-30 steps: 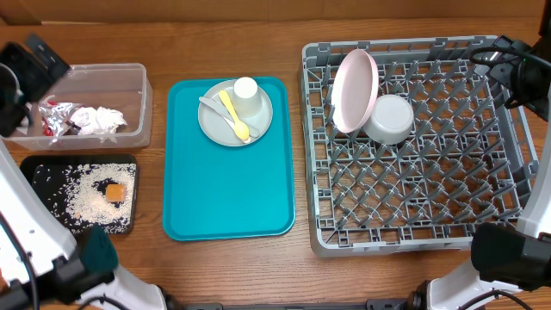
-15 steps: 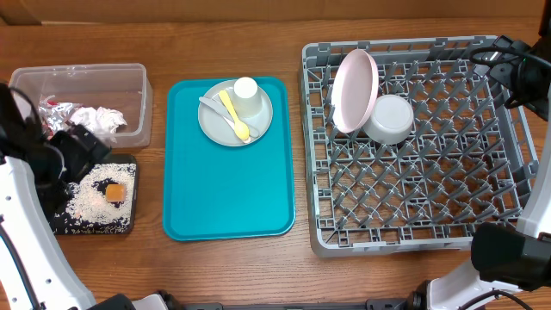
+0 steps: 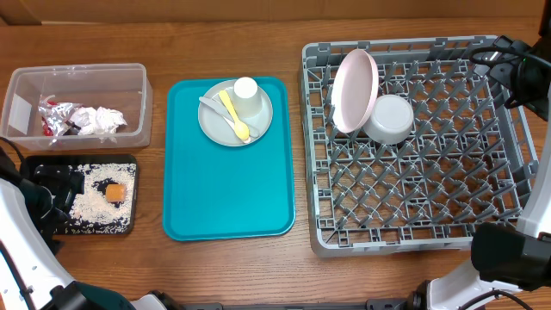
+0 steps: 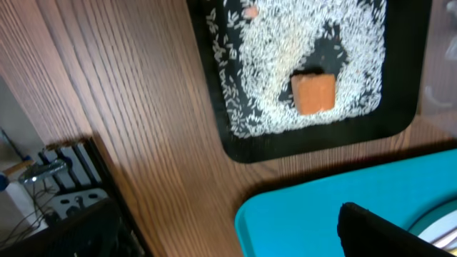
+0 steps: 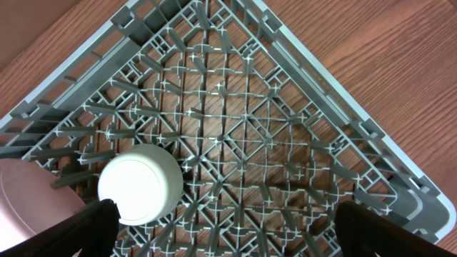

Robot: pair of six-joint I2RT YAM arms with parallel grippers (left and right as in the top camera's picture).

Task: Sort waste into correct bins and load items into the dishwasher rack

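Left pincer (image 3: 62,184) now at black tray (image 3: 103,229)

- a brown wooden table (image 3: 224,267), its grain running side to side, carries everything.
- a clear tub (image 3: 143,95) stands on it at the far left, towards the back.
- a shallow black tray (image 3: 133,198) lies flat on the wood just in front of the tub.
- a teal tray (image 3: 228,189) lies just beside those two, nearer the middle.
- a large grey dishwasher rack (image 3: 405,244) fills the right half, with a narrow strip of bare wood between it and the teal tray.
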